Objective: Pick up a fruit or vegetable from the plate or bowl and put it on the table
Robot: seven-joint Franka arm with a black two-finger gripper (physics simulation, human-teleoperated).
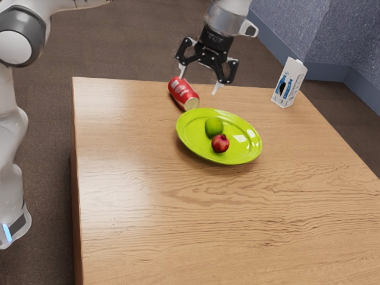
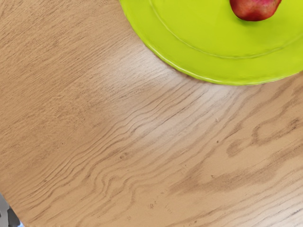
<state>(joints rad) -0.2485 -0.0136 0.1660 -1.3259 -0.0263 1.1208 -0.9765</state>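
Observation:
My gripper (image 1: 199, 83) is open above the table's far edge in the exterior view, higher than the plate, with nothing between its fingers. The lime-green plate (image 1: 189, 139) lies on the wooden table and holds a green lime-like fruit (image 1: 214, 126) and a dark red pomegranate-like fruit (image 1: 220, 143), side by side. In the wrist view, part of the plate (image 2: 199, 66) appears along with the lower part of the red fruit (image 2: 255, 8).
A red can (image 1: 183, 93) lies on its side close to the plate, below the gripper. A white and blue carton (image 1: 289, 83) stands near the table's far edge, toward the exterior view's right. Bare wood of the table (image 1: 208, 225) stretches in front of the plate.

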